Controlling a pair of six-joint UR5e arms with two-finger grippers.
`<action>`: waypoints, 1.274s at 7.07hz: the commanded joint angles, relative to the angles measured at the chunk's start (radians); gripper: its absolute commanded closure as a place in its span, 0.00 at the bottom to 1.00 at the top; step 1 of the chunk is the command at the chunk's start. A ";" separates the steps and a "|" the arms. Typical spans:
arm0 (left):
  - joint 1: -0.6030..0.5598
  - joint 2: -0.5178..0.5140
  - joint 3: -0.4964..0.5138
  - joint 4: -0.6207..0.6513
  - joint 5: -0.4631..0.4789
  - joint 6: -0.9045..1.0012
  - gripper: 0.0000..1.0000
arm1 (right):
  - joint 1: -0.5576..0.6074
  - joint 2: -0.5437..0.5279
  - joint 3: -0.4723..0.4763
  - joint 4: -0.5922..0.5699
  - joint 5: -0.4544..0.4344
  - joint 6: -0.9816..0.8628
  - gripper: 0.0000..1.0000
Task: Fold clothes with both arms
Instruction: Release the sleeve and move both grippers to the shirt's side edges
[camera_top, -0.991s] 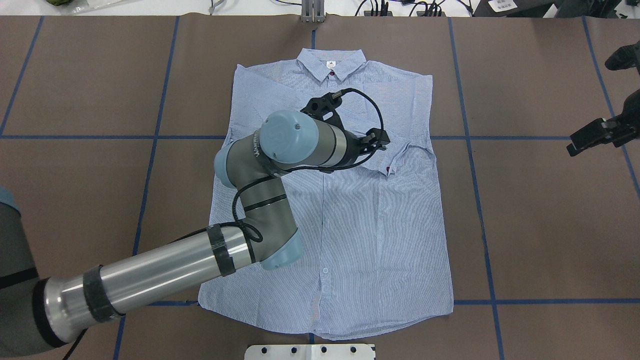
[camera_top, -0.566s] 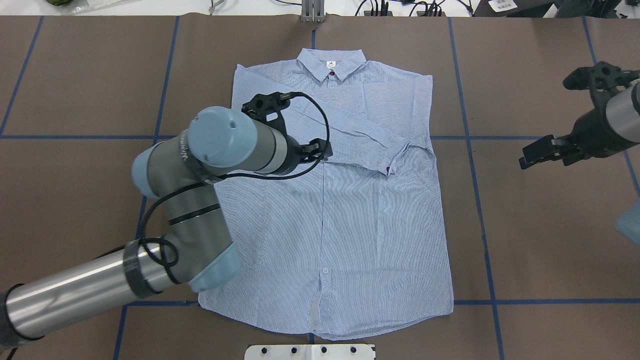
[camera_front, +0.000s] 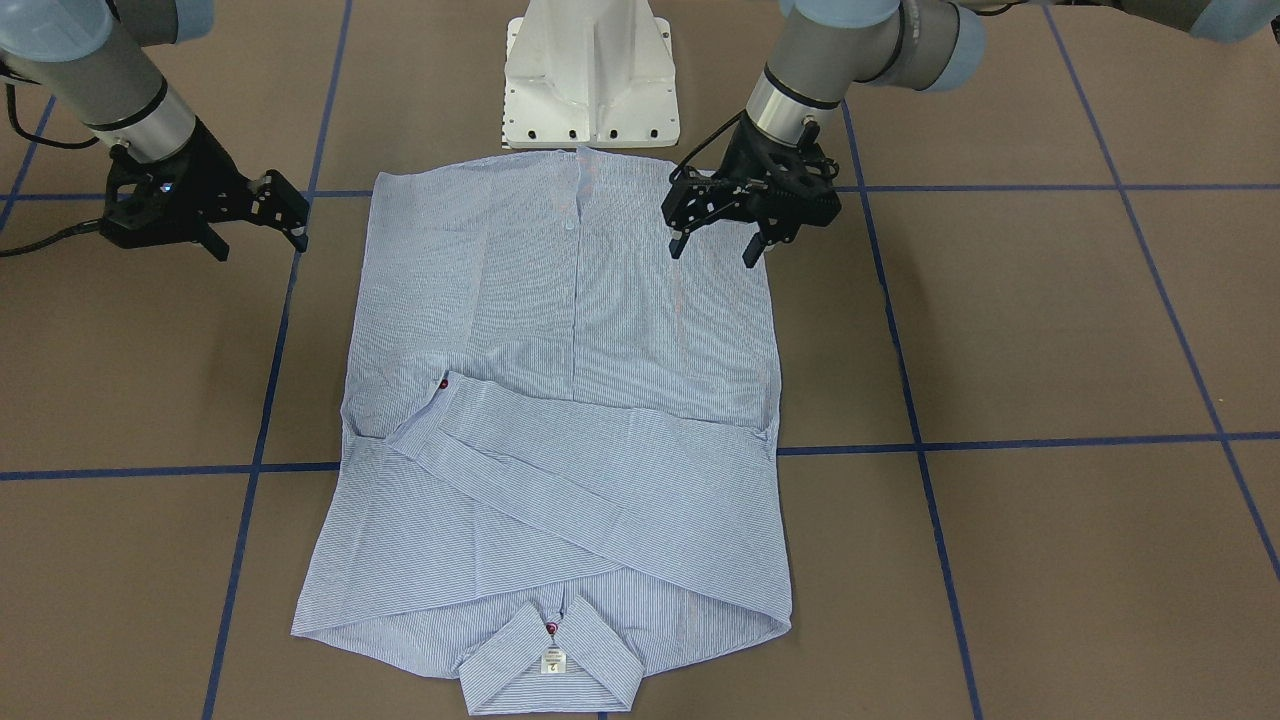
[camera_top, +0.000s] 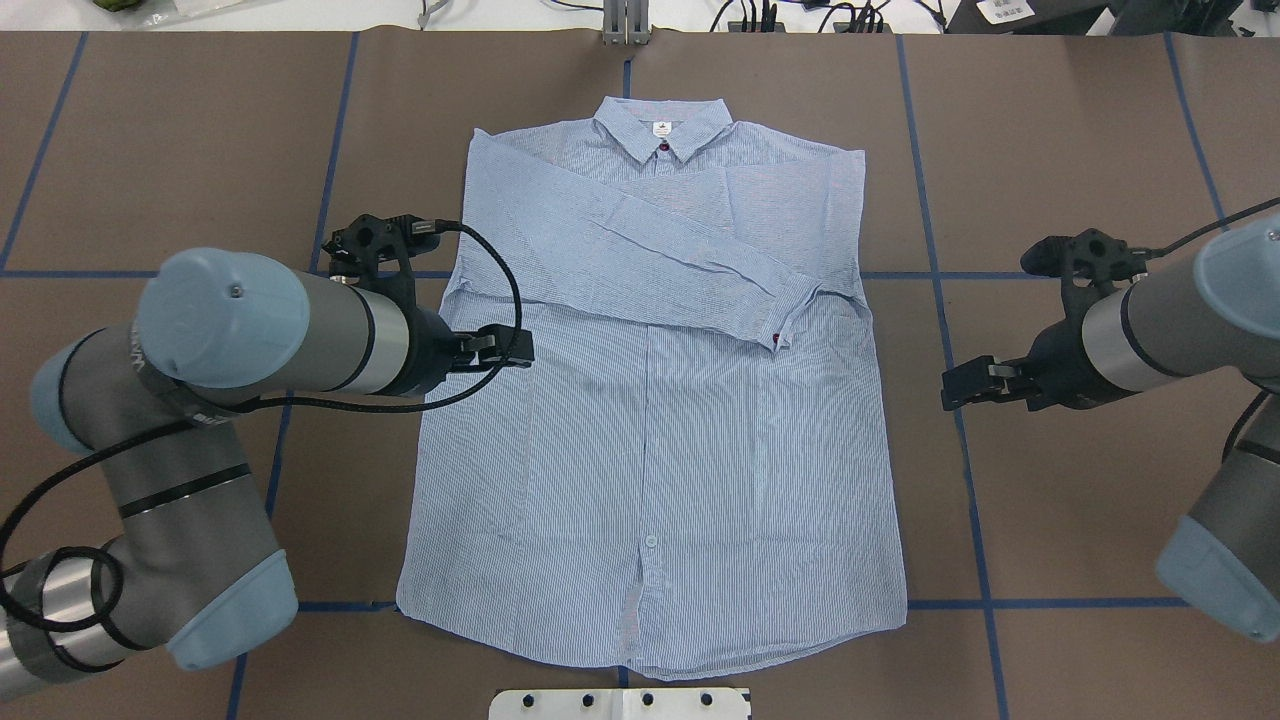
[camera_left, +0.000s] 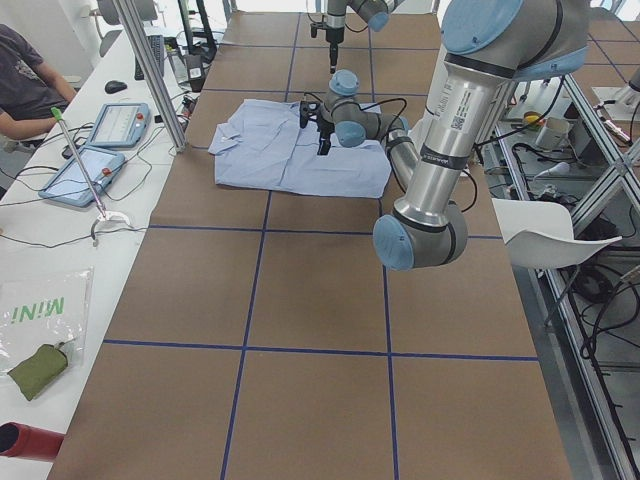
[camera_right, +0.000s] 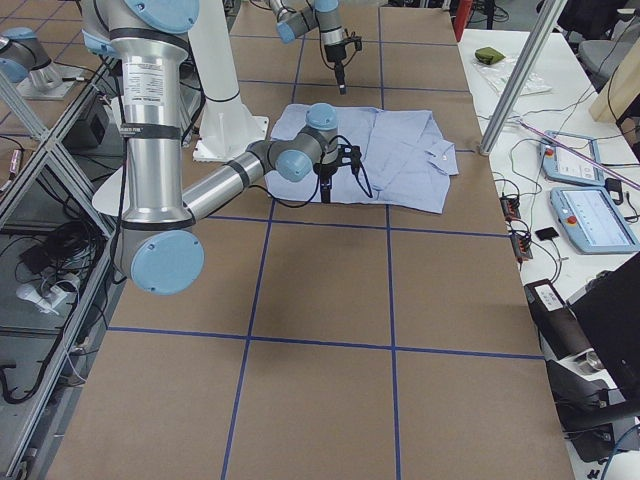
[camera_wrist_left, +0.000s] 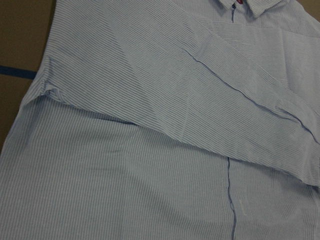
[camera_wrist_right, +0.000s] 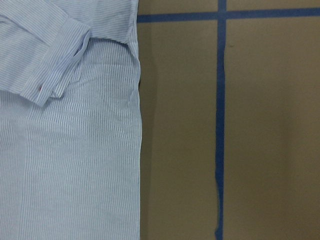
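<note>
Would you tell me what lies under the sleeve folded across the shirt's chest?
The sleeve lies diagonally on the shirt front; only striped fabric shows around it, with the placket emerging below. The chest and upper placket beneath are covered, so whatever lies there cannot be seen.

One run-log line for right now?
shirt: flat, sleeve folded across chest | left gripper: open, above shirt's edge | right gripper: open, beside shirt, over table

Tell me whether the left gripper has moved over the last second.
Yes. In the overhead view the left gripper has gone left, from over the cuff to the shirt's left edge.
</note>
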 joint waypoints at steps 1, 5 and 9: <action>-0.006 0.057 -0.063 -0.007 -0.042 -0.004 0.00 | -0.126 0.004 0.012 0.004 -0.095 0.122 0.00; 0.002 0.051 -0.080 -0.018 -0.042 -0.107 0.00 | -0.377 -0.017 0.010 0.087 -0.238 0.305 0.00; 0.008 0.045 -0.077 -0.015 -0.035 -0.107 0.00 | -0.417 -0.036 -0.022 0.089 -0.227 0.311 0.02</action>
